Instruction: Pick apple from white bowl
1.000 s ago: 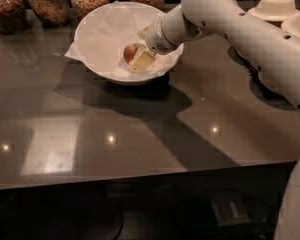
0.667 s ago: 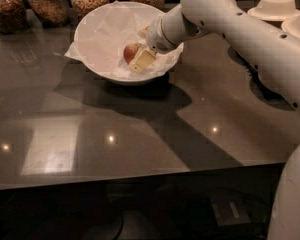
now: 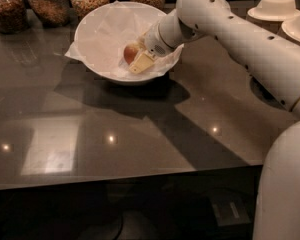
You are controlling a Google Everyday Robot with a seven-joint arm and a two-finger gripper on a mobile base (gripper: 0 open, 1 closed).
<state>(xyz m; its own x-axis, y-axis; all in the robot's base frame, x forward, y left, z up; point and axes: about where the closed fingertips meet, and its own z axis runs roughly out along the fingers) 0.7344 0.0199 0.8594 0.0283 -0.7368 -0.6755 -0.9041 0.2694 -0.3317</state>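
Note:
The white bowl (image 3: 86, 30), lined with crinkled white paper, stands on the dark table at the back centre. The small yellowish-red apple (image 3: 130, 52) lies inside it, right of the middle. My gripper (image 3: 139, 59) reaches down into the bowl from the right and is right against the apple's right and front side, touching it or nearly so. The white arm (image 3: 230, 29) comes across from the right and hides the bowl's right rim.
Several glass jars of snacks (image 3: 50, 3) stand in a row behind the bowl. Stacked white bowls (image 3: 276, 6) sit at the back right. The dark, glossy table (image 3: 115, 134) stretches toward the front edge.

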